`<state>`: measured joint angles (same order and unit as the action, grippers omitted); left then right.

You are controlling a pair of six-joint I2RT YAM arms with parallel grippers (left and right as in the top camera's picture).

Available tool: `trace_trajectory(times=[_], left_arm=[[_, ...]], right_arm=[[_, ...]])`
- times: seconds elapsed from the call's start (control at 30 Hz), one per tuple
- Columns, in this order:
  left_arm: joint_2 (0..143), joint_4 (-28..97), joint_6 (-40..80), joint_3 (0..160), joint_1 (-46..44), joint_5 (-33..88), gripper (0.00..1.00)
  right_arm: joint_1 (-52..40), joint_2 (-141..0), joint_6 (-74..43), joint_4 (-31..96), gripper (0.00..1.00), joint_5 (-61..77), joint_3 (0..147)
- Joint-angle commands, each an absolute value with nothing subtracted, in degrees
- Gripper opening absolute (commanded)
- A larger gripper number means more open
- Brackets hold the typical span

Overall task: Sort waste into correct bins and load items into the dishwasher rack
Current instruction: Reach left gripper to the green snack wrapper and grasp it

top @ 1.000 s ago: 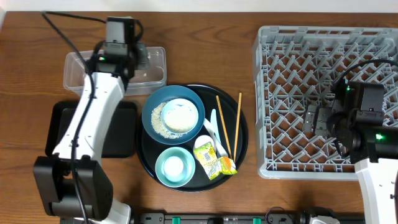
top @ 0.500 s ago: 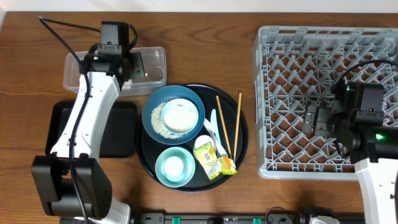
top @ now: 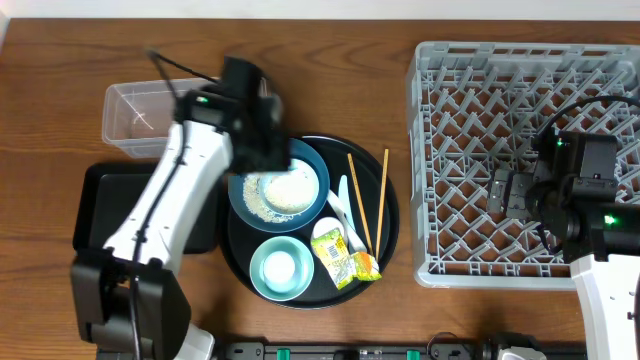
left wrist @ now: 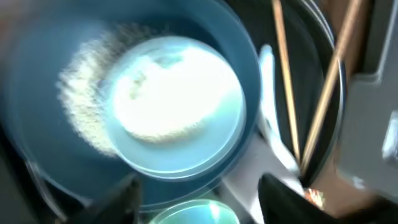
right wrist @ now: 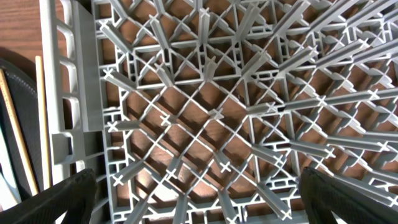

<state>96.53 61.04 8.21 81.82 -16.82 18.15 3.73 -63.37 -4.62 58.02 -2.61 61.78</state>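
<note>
Overhead, the left arm reaches over the dark-blue bowl (top: 236,195), which stands on the round black tray (top: 240,245). The left wrist view shows the left gripper (left wrist: 198,186) with its two fingers apart and nothing between them, so it is open and empty. A small pale bowl (top: 293,187) sits nested inside the blue one. It holds a white mass too blurred to call tissue or rice, and loose rice grains (top: 256,200) lie scattered beside it on the blue bowl's floor. The right gripper (right wrist: 198,177) hangs spread wide and empty over the lattice of the dishwasher rack (top: 420,150).

Both bowls look hard and glossy, so they are likely slick and prone to chipping. The rim seems the sensible place to pinch — one finger inside, one outside — and the stack should stay level or the grains will slide out. The small bowl alone would lift more lightly than the pair. The snack wrappers (top: 335,250) near the tray's front edge look thin and crinkly — a pinch anywhere should do. Their yellow-green print is too small to read, and no other lettering shows.
</note>
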Motion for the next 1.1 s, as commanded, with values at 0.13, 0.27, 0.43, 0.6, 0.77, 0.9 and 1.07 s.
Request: trace_trajectory(times=[0.13,0.27,0.43,0.6,0.77,0.9,1.07], left_arm=[[95.1,71.7,8.2,81.5,-26.0,20.6,0.65],[95.1,72.1,8.2,80.6,-30.8,20.5,0.68],[95.2,69.1,8.2,77.0,-35.7,20.6,0.71],[95.2,68.2,8.3,74.2,-39.3,20.6,0.72],[95.2,66.5,8.4,72.3,-40.9,20.5,0.72],[95.2,63.9,8.5,69.9,-41.2,20.5,0.72],[95.2,60.9,10.1,67.3,-41.2,20.5,0.72]], right_arm=[[2.6,-63.4,-5.5,58.0,0.99,-3.2,62.5],[2.6,-63.4,-5.5,58.1,0.99,-3.2,62.5],[2.6,-63.4,-5.5,58.3,0.99,-3.2,62.5],[2.6,-63.4,-5.5,58.6,0.99,-3.2,62.5],[2.6,-63.4,-5.5,58.6,0.99,-3.2,62.5],[2.6,-63.4,-5.5,58.8,0.99,-3.2,62.5],[2.6,-63.4,-5.5,58.8,0.99,-3.2,62.5]])
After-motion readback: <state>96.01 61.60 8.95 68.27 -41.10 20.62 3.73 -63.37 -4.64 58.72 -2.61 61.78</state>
